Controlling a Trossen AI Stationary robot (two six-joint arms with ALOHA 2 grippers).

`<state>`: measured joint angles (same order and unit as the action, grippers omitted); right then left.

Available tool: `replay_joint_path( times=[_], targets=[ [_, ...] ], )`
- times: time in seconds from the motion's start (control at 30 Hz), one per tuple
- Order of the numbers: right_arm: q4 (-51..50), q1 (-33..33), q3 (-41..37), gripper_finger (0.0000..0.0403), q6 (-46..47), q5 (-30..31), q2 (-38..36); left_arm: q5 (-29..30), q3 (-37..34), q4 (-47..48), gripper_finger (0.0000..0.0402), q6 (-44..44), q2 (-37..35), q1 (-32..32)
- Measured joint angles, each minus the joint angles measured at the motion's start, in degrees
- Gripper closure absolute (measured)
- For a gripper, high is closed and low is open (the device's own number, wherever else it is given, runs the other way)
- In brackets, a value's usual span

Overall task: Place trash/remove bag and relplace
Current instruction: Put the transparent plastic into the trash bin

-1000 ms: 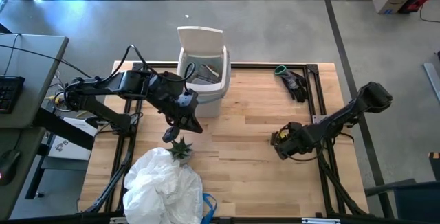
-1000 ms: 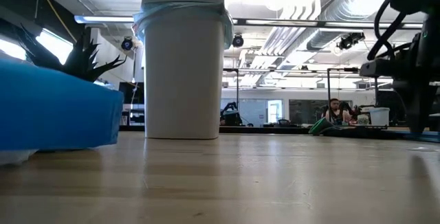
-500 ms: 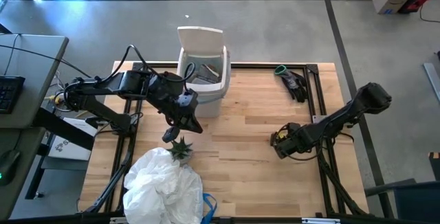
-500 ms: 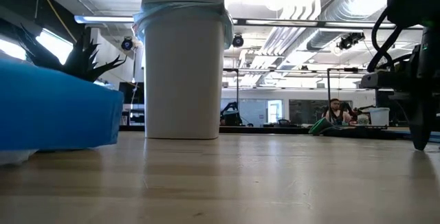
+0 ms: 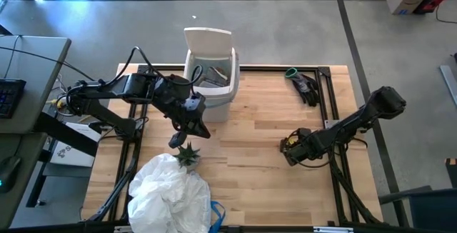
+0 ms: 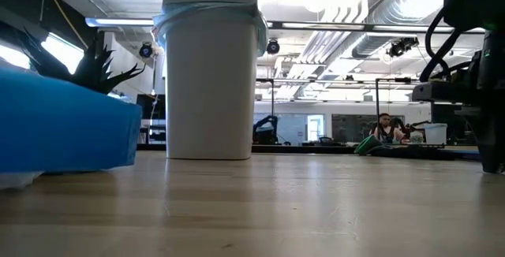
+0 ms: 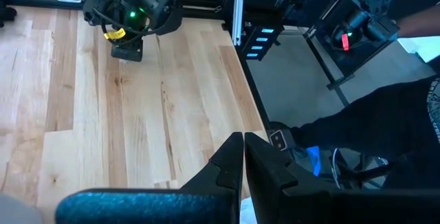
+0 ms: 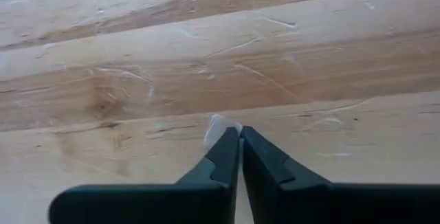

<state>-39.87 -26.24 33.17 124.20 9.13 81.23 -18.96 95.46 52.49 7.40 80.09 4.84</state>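
**Right claw pinched at a scrap on the worktop**

The white scrap is mostly hidden behind the right claw – only the right wrist view shows it, peeking past the closed tips; whether it is gripped is unclear. The high view shows that claw low on the worktop. The left claw, shut and empty, hangs above the plant. The bin wears a pale-blue bag – another crumpled white bag lies near the front edge.
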Motion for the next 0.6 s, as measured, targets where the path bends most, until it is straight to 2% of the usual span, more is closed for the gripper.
replay_joint_path(
  times=[0.17,0.33,0.47,0.6],
  targets=[
    [-1.37,0.00,2.62,0.0402,-0.69,2.38,0.43,0.09,0.00,0.23,0.0402,0.00,-0.28,0.00],
    [-2.69,-0.03,9.20,0.0403,-4.83,9.12,0.33,0.45,-0.02,0.61,0.0402,0.00,-1.63,0.00],
    [-4.49,0.01,16.95,0.0403,-12.44,16.33,0.33,0.97,-0.02,0.82,0.0402,-0.02,-2.78,0.02],
    [-5.73,1.43,26.07,0.0403,-25.21,23.16,0.31,1.15,-0.02,0.81,0.0402,-0.04,-3.88,-0.15]
  ],
)
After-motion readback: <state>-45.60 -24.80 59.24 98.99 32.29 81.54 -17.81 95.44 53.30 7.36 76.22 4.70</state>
